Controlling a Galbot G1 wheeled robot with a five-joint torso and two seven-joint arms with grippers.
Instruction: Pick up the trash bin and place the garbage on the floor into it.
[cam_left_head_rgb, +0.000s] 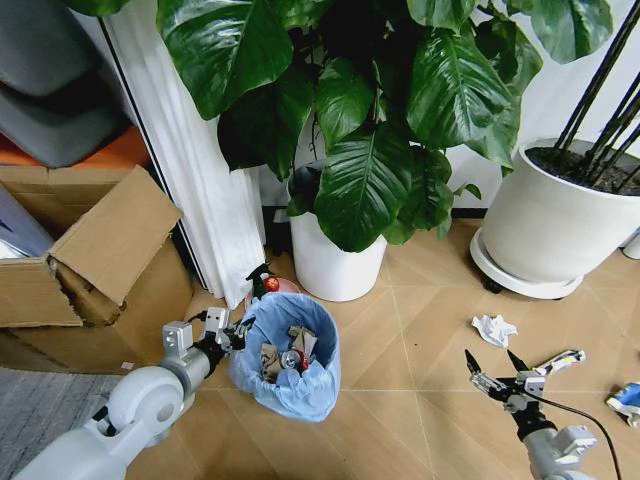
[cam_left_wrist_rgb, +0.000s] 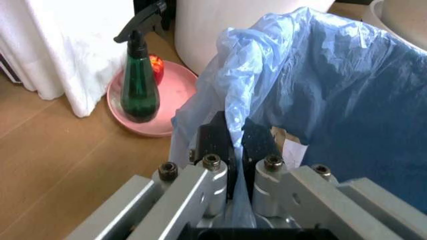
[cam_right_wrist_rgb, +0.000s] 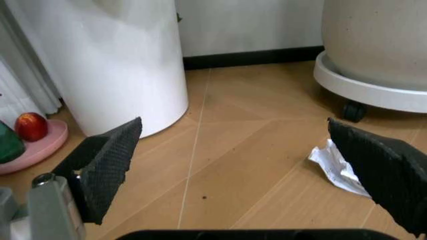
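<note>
The left pincer (cam_left_wrist_rgb: 233, 137) is clamped shut on the rim of the trash bin (cam_left_head_rgb: 287, 368), its two dark fingers (cam_left_wrist_rgb: 213, 140) pressed together with a fold of the light-blue bag between them. In the head view this left pincer (cam_left_head_rgb: 237, 335) sits at the bin's left rim, at the end of the grey arm that reaches in from the lower left. The bin stands on the floor (cam_left_head_rgb: 400, 420) just in front of a white plant pot (cam_left_head_rgb: 332, 260), and several pieces of garbage already lie inside it, among them a small red can (cam_left_head_rgb: 291, 361) and brownish scraps. Just behind the bin's left side a green spray bottle (cam_left_wrist_rgb: 139, 85) stands upright on a pink dish (cam_left_wrist_rgb: 155, 122), with a small red fruit (cam_left_wrist_rgb: 156, 67) beside it on the same dish; a white curtain (cam_left_wrist_rgb: 67, 50) hangs next to them.

The right pincer (cam_left_head_rgb: 497, 366) hangs low over the floor to the right of the bin, well apart from it, jaws spread wide and holding nothing. A crumpled white wrapper (cam_left_head_rgb: 494, 329) lies on the floor just beyond it, close to its right finger (cam_right_wrist_rgb: 383, 167). A white tube (cam_left_head_rgb: 560, 361) lies near the pincer's right side, and a blue-white packet (cam_left_head_rgb: 626, 399) rests at the right edge of the floor. A larger white pot on a wheeled base (cam_left_head_rgb: 545, 225) stands behind.
</note>
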